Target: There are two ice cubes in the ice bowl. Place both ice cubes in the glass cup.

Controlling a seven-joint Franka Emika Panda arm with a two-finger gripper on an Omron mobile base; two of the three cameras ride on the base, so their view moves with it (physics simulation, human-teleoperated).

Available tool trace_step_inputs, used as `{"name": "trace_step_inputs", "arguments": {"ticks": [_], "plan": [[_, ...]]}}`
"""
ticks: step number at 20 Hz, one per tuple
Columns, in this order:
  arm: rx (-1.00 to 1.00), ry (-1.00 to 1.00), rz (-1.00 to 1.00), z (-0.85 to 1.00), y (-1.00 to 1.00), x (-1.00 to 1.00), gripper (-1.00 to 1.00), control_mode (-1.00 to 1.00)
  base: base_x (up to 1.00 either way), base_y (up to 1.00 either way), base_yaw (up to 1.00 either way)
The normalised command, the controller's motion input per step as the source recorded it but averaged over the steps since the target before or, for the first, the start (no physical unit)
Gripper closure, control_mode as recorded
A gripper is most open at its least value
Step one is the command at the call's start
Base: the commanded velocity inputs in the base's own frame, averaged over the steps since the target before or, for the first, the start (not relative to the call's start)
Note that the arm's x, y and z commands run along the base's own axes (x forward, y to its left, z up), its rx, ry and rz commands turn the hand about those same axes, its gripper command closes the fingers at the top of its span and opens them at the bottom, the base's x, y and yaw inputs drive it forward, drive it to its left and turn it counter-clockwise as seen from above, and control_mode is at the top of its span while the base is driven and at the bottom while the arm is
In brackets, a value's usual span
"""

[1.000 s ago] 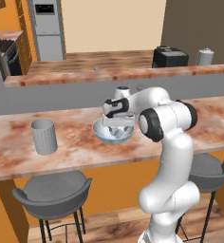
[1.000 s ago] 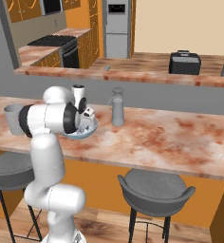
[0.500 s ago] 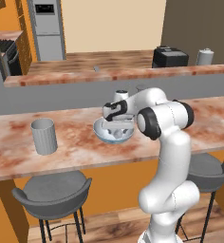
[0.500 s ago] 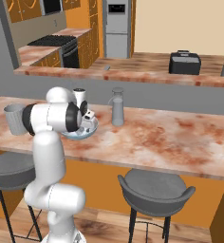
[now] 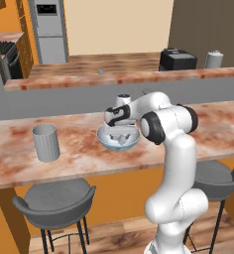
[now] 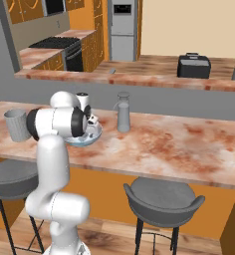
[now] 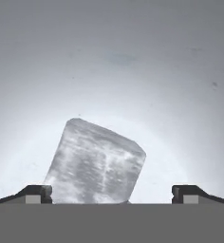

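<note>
Gripper (image 7: 112, 192) wide open down in ice bowl (image 5: 105, 141), holding nothing, ice cube (image 7: 95, 163) between its fingertips, nearer left one

Ice cube (image 7: 94, 163) is cut off along its bottom in the hand view; the bowl (image 6: 89, 137) sits half hidden behind the arm, its cubes too small to separate.

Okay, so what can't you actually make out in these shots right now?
- Second ice cube: the hand view shows one cube; in both base views the hand covers most of the bowl.
- Gripper: whether its open tips touch that cube; the view's bottom edge cuts off the contact.
- Cup: its inside, seen side-on in both base views.
</note>
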Motion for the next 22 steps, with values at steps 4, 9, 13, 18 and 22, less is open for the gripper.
{"name": "trace_step_inputs", "arguments": {"ticks": [4, 9, 13, 18, 22], "plan": [[0.0, 0.0, 0.0, -0.12, 0.27, 0.0, 1.0, -1.0, 0.0, 0.0, 0.0], [0.0, 0.04, 0.0, -0.01, 0.03, 0.0, 1.0, -1.0, 0.0, 0.0, 0.0], [0.0, -0.06, 0.0, 0.21, 0.01, -0.14, 1.0, -1.0, 0.0, 0.0, 0.0], [0.0, -0.16, 0.0, 0.9, 0.15, -0.14, 1.0, -1.0, 0.0, 0.0, 0.0], [0.0, -0.18, 0.0, 1.0, 0.28, -0.33, 1.0, -1.0, 0.0, 0.0, 0.0]]}}
